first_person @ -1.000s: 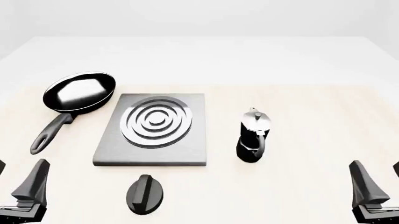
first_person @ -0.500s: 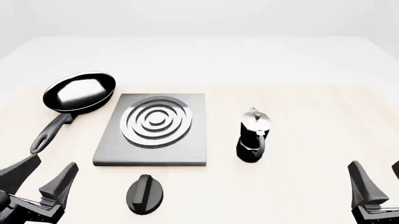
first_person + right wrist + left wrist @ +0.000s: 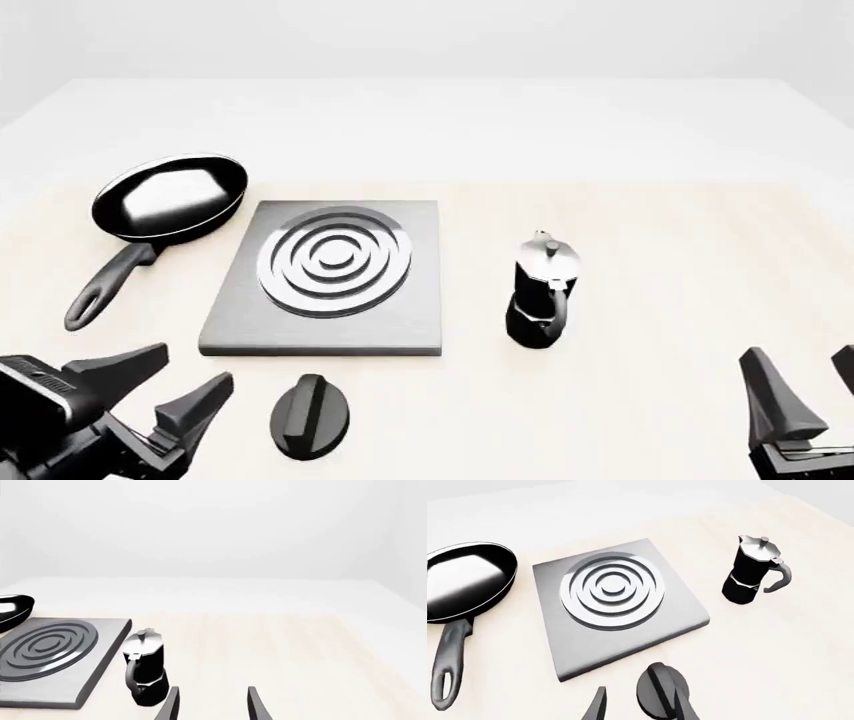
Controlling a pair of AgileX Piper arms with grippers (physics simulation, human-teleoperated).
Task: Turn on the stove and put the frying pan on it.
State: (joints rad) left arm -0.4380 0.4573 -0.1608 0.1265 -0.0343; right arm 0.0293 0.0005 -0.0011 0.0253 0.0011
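Observation:
The stove (image 3: 400, 310) is a flat grey slab with a ringed silver burner (image 3: 334, 258); it also shows in the left wrist view (image 3: 680, 617) and the right wrist view (image 3: 100, 665). Its black round knob (image 3: 311, 415) lies apart, just in front of the slab. The black frying pan (image 3: 171, 195) rests on the table left of the stove, its handle pointing towards me. My left gripper (image 3: 174, 378) is open, low at the front left, just left of the knob (image 3: 660, 690). My right gripper (image 3: 807, 385) stands open at the front right, holding nothing.
A black-and-silver moka pot (image 3: 543, 292) stands upright right of the stove, and shows left of the right gripper's fingers in its wrist view as the moka pot (image 3: 145, 667). Bare pale wood lies right of the pot.
My left gripper has swung rightward along the front edge and tilted towards the knob. The right arm has hardly moved, and the pan, stove and pot stay put.

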